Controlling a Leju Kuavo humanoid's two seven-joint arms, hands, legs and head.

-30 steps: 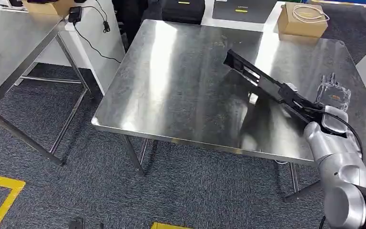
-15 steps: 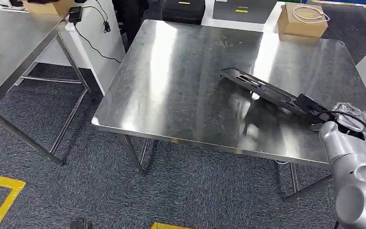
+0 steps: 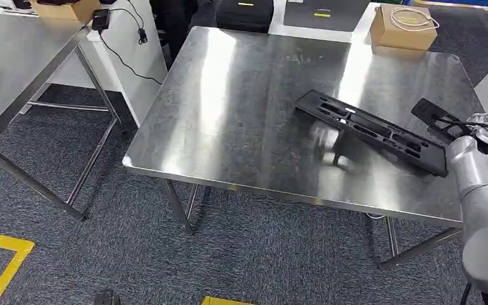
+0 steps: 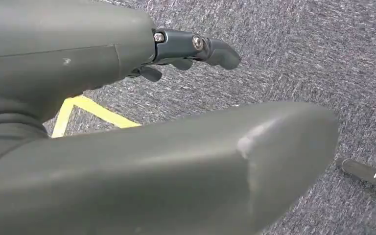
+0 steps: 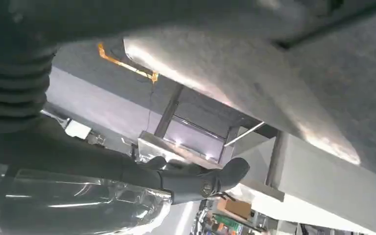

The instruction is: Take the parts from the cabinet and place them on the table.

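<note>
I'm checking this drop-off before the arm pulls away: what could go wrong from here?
1. The black part lies flat on the steel table, but its near end sits close to the front-right edge; a nudge could tip it off.
2. The right hand hovers just beyond that end, with a black cable looped at the wrist. Pulling back carelessly might catch the part.

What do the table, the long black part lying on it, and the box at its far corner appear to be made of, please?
Table: brushed steel, with streaky glare and reflections. Long black part: matte, slotted, probably moulded plastic or painted metal. Box: plain brown cardboard.
</note>
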